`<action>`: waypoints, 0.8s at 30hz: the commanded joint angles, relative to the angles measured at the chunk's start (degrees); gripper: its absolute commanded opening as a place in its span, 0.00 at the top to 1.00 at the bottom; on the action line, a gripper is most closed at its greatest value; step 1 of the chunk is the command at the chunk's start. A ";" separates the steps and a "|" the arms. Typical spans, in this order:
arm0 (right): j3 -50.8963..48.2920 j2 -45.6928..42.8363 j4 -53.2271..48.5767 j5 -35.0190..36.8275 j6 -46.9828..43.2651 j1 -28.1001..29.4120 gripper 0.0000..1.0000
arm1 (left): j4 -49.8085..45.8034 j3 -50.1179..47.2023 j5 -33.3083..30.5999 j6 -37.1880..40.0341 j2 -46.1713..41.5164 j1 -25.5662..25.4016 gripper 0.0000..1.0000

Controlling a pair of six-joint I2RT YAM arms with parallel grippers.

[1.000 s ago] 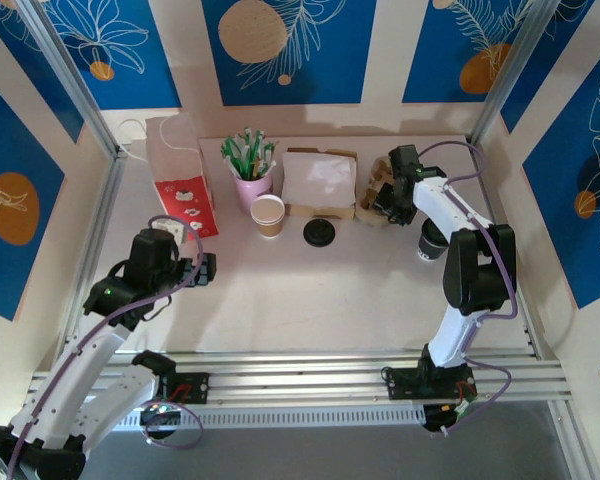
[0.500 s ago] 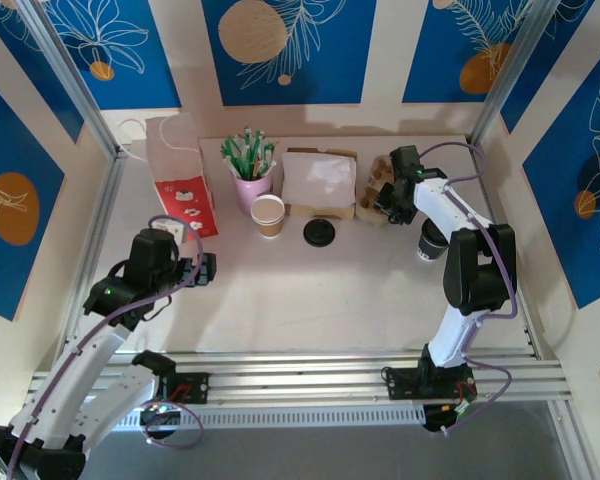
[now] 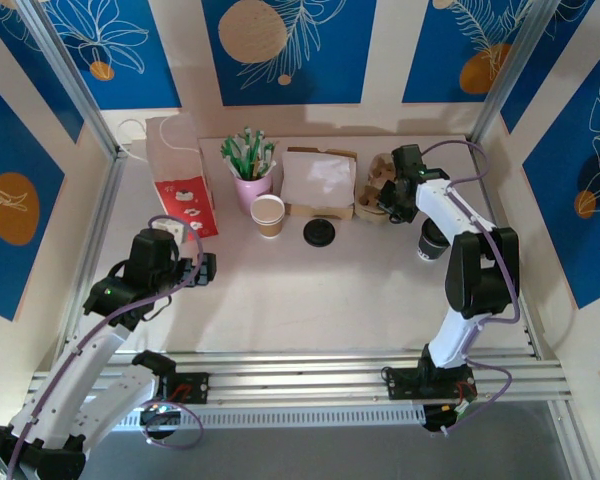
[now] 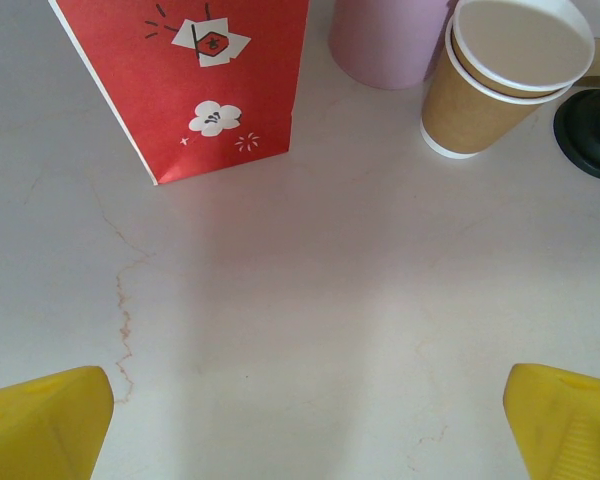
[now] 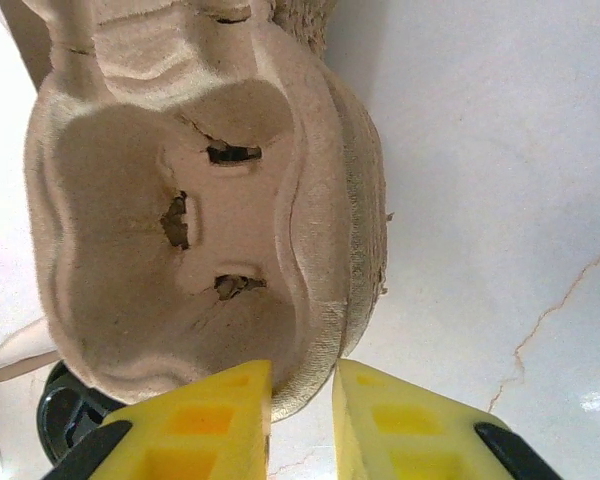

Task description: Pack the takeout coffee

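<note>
The takeout coffee [image 3: 428, 243], a cup with a black lid, stands at the right, partly hidden under my right arm; the loose black lid [image 5: 65, 420] peeks from beneath the carrier in the right wrist view. A brown pulp cup carrier [image 3: 373, 187] lies at the back right. My right gripper [image 3: 390, 200] is closing on the carrier's [image 5: 180, 220] near rim, one yellow finger on each side of it [image 5: 300, 400]. My left gripper [image 3: 202, 268] hovers open over bare table [image 4: 305, 430], well short of the red bag.
A red and white paper bag [image 3: 180, 175] [image 4: 190, 80] stands at the back left. Beside it are a pink cup of sticks [image 3: 250, 185], a lidless tan cup [image 3: 268, 215] [image 4: 500, 90], a loose black lid [image 3: 319, 233] [image 4: 592, 130] and a cardboard box of white paper [image 3: 320, 180].
My right gripper's fingers have closed in on the carrier's rim, and the wrist has shifted slightly right. The left arm has not moved.
</note>
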 commanded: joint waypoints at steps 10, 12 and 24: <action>0.73 -2.56 1.02 -0.32 -0.27 -0.03 0.84 | 0.69 -0.47 -0.63 0.85 0.09 0.55 0.00; 0.75 -2.82 1.24 -0.51 -0.36 -0.04 0.85 | 0.65 -0.46 -0.64 0.86 0.09 0.56 0.00; 0.03 -4.79 1.36 -1.46 -0.89 -0.15 0.78 | 0.60 -0.47 -0.72 0.90 -0.09 0.56 0.00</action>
